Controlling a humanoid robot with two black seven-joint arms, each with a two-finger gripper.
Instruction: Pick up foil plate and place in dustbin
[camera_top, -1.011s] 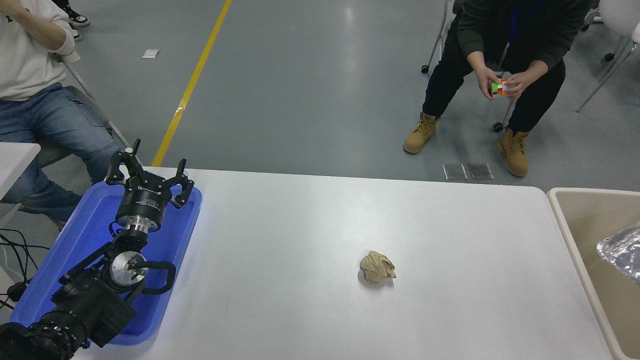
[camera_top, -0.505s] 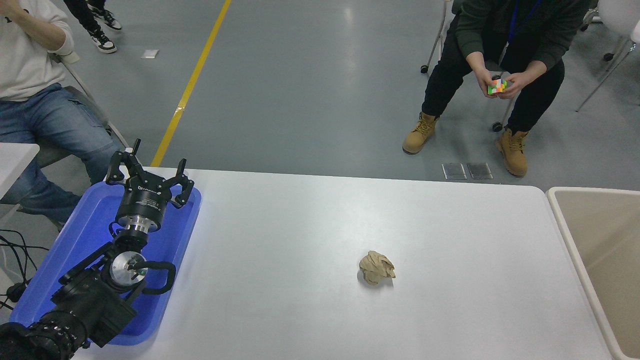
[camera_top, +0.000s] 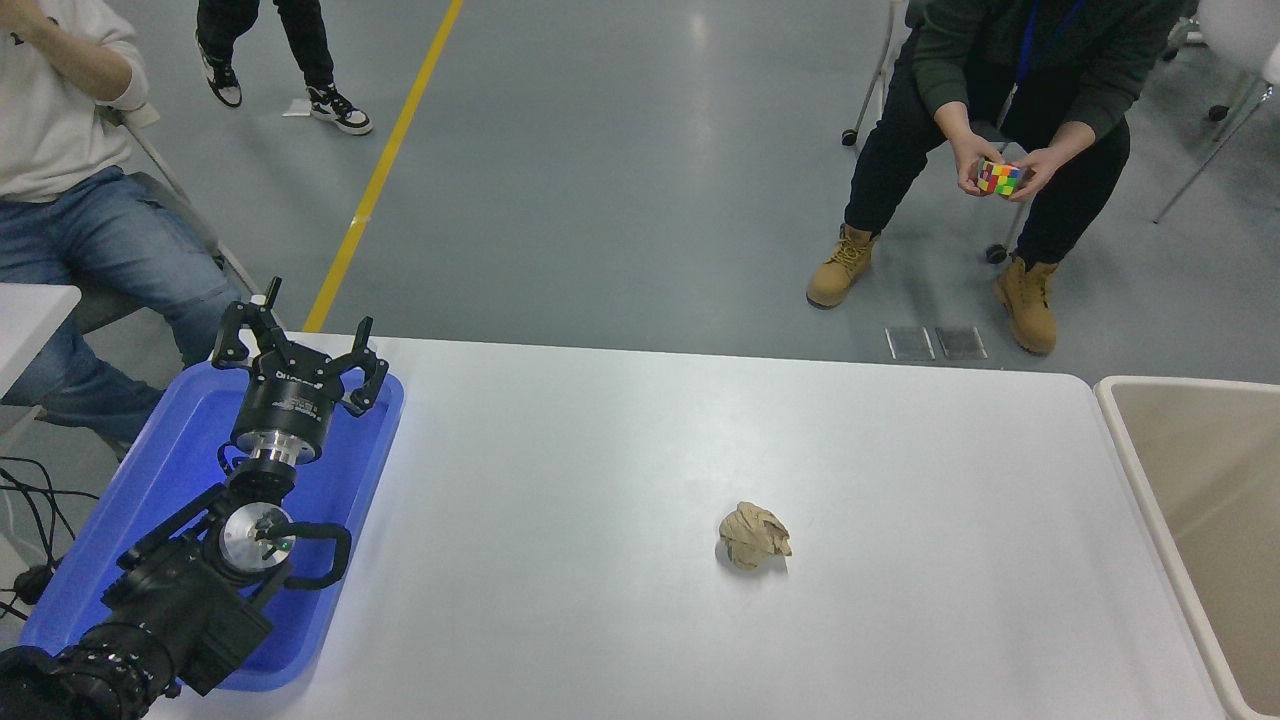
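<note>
Presently we find the left gripper (camera_top: 300, 350) parked over the blue tray (camera_top: 150, 480) at the table's (camera_top: 600, 450) left edge, its fingers (camera_top: 232, 335) spread wide and holding nothing. The left arm (camera_top: 180, 590) runs in from the lower left corner, above the tray. We see no right arm or right gripper in the head view.

We note the bin (camera_top: 1130, 450) standing against the table's right edge, only its left part within the picture; the visible inner wall is plain beige. We cannot locate the foil plate anywhere in view: it lies neither on the table nor in the part of the bin that shows.

One paper ball (camera_top: 754, 536), tan and crumpled, rests on the table right of centre, toward the near edge, well apart from both tray and bin.

Beyond the far edge, a seated person (camera_top: 1010, 90) holds a coloured cube (camera_top: 1000, 178) in both hands. Another person (camera_top: 70, 180) sits at the far left corner, and a third person's legs (camera_top: 270, 50) show at the top.
</note>
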